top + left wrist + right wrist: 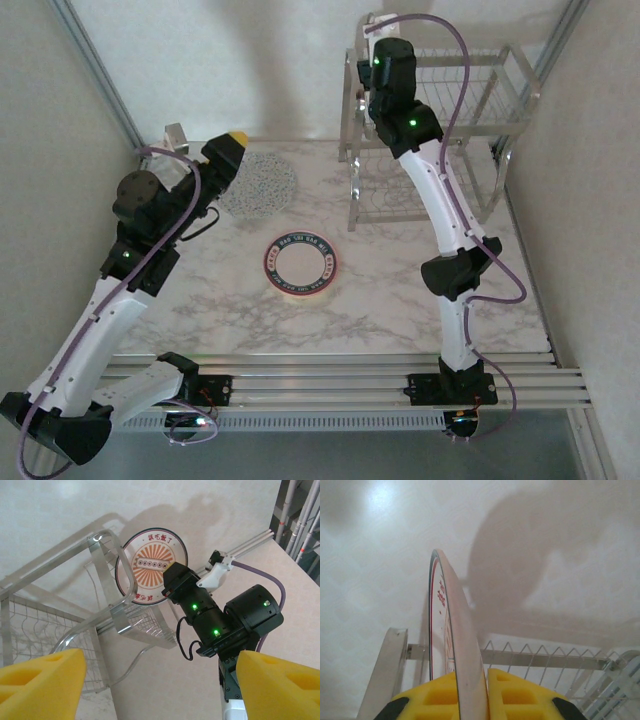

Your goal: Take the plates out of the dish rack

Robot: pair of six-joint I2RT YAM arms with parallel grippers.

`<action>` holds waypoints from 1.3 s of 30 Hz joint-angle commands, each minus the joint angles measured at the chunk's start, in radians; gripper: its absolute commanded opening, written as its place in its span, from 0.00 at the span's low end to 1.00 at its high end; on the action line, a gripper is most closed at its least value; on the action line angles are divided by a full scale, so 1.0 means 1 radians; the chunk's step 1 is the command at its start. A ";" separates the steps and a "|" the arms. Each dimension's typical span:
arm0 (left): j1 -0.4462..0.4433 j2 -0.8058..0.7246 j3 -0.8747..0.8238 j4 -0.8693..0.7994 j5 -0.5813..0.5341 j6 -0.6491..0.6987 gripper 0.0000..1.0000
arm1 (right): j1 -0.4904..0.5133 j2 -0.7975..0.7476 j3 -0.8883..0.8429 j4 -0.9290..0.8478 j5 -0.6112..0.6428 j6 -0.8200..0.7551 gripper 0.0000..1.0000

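Observation:
The chrome dish rack (470,100) stands at the table's back right. A plate (451,630) with a dark red rim stands on edge in it, and my right gripper (472,695) is shut on its rim, one yellow pad on each face. In the left wrist view this plate (150,562) shows an orange centre, upright at the rack's end beside the right wrist. On the table lie a grey-speckled plate (258,185) and a plate (300,265) with a dark lettered ring. My left gripper (160,690) is open and holds nothing, over the speckled plate's left edge.
Walls close in the table at the back and on both sides. A small pale camera mount sits on the left arm's wrist. Aluminium rails (330,375) run along the near edge. The right arm's purple cable (455,60) loops over the rack.

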 commanded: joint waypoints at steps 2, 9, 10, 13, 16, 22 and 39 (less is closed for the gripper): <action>0.006 0.015 0.039 0.058 0.043 -0.017 0.78 | 0.004 -0.073 0.055 0.092 0.051 -0.030 0.00; 0.002 0.045 0.059 0.107 0.088 -0.031 0.78 | 0.004 -0.191 -0.031 0.126 0.061 -0.017 0.00; 0.000 0.051 0.063 0.113 0.094 -0.032 0.78 | 0.004 -0.212 -0.049 0.127 0.055 -0.011 0.00; -0.004 0.071 0.074 0.125 0.117 -0.037 0.79 | 0.001 -0.266 -0.079 0.107 0.033 0.024 0.00; -0.009 0.096 0.086 0.141 0.142 -0.042 0.79 | -0.012 -0.331 -0.126 0.077 -0.025 0.093 0.00; -0.033 0.174 0.130 0.187 0.200 -0.050 0.79 | -0.063 -0.454 -0.236 -0.012 -0.229 0.297 0.00; -0.131 0.442 0.303 0.322 0.310 -0.078 0.80 | -0.178 -0.615 -0.514 0.016 -0.834 0.856 0.00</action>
